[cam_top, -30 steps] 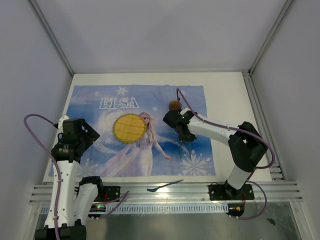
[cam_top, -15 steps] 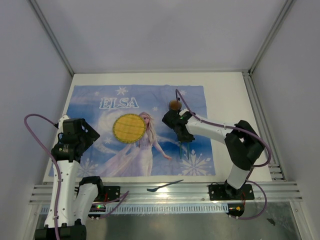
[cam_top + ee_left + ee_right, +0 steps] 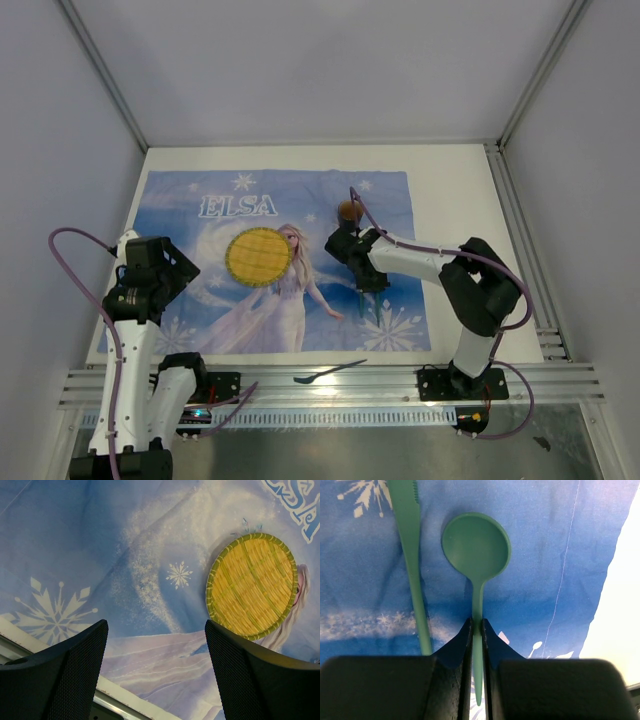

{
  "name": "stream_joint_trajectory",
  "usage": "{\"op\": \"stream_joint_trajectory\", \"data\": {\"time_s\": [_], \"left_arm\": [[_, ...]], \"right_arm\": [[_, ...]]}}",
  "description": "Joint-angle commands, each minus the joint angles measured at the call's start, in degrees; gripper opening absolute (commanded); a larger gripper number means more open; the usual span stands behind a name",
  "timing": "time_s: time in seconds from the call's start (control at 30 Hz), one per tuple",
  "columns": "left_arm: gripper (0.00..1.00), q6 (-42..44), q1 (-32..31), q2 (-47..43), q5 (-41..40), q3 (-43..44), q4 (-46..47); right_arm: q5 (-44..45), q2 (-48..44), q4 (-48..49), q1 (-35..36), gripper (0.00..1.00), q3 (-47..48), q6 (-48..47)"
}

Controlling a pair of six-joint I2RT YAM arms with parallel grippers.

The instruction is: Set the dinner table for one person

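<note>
Underneath everything, the white desk, silver-railed, bare only along its edges, most widely at the right.

Over the rest of it, a blue "ELSA" cloth, reaching from near the left edge to well short of the right edge.

Above the cloth's near left corner, the left pincer: released, fingers wide apart, nothing between them, only cloth and a strip of rail below.

Over the right part of the cloth, the right pincer, reached in from the near right corner and clenched on the thin handle of a green spoon. Spoon bowl ahead of the fingertips, face up over the cloth; whether touching the cloth or just above it, cannot tell.

Left of the cloth's middle, a round yellow woven mat, lying flat, well apart from both pincers.

Just beside the spoon, on the side toward the desk's middle, a green knife, flat on the cloth, parallel to the spoon handle with a narrow gap between, close to the pincer's finger on that side.

On the near rail, off the cloth, a dark spoon.

Toward the far edge from the right pincer, a small brown round thing, too small to identify.
</note>
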Motion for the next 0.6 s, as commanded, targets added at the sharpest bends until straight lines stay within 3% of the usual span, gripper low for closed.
{"op": "stream_joint_trajectory", "data": {"time_s": [0.0, 0.57], "left_arm": [[0.81, 0.26, -0.25, 0.04, 0.19, 0.92, 1.88], [0.81, 0.08, -0.25, -0.05, -0.16, 0.83, 1.88]], "right_arm": [[0.76, -0.08, 1.29, -0.05, 0.03, 0.42, 0.93], [1.29, -2.01, 0.68, -0.05, 0.06, 0.6, 1.01]]}}
